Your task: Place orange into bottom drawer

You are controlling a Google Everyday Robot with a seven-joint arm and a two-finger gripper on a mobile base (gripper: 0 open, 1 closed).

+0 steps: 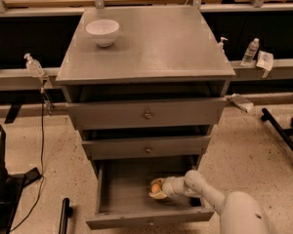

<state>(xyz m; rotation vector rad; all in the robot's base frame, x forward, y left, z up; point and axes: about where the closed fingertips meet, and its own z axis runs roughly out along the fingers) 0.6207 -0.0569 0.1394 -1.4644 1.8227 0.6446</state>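
The bottom drawer (118, 195) of the grey cabinet is pulled out and open. My gripper (156, 188) reaches into it from the right, low over the drawer floor at its right-hand side. The orange (156, 187) sits between the fingers, which are opening around it. My white arm (210, 194) runs from the lower right corner into the drawer.
A white bowl (103, 31) stands on the cabinet top (156, 43) at the back left. The two upper drawers (146, 114) are closed. Bottles (252, 50) stand on the ledge to the right. Black cables and a stand (2, 179) lie at left on the floor.
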